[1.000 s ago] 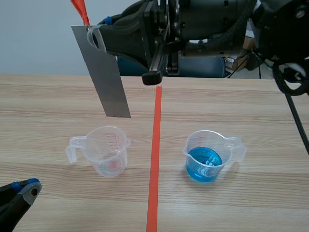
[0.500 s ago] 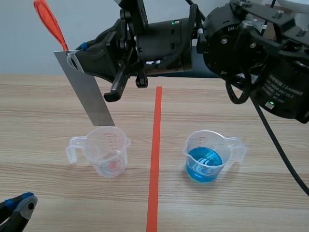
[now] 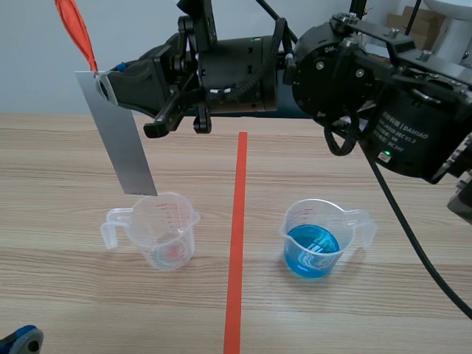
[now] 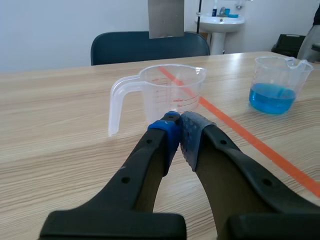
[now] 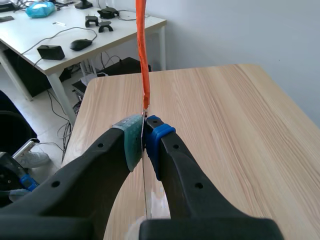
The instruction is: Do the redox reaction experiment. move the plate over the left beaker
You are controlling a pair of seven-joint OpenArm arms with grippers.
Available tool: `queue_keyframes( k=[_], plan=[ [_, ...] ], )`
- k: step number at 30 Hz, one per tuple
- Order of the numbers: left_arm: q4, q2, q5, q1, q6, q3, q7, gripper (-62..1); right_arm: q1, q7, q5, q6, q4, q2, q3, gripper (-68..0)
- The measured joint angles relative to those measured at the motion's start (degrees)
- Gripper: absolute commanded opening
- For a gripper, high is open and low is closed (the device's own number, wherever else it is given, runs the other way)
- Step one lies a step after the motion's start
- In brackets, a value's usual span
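The metal plate [image 3: 118,144] is being pinched by the right end effector [image 5: 144,137] just above the empty beaker [image 3: 166,228]. The left end effector [image 4: 177,122] is being pressed fully closed on nothing.

A pale wood-grain table [image 3: 66,147] stands before a plain whitish wall [image 4: 50,25], with a dark blue chair [image 4: 145,47], a white washbasin [image 4: 220,21] and a white office desk [image 5: 125,27] beyond.
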Motion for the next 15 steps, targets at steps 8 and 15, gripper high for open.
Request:
queue_keyframes(
  k=[8,15],
  plan=[
    [0.0,0.79,1.51,0.0,0.85,0.0,-2.21,-57.8,-0.02,-3.37,1.7,0.09,0.04,0.02,0.0,-66.9],
    [0.02,0.79,1.51,-0.13,0.85,0.0,-2.19,-57.8,-0.02,-3.34,1.7,0.09,0.04,0.02,0.0,-66.9]
  ],
)
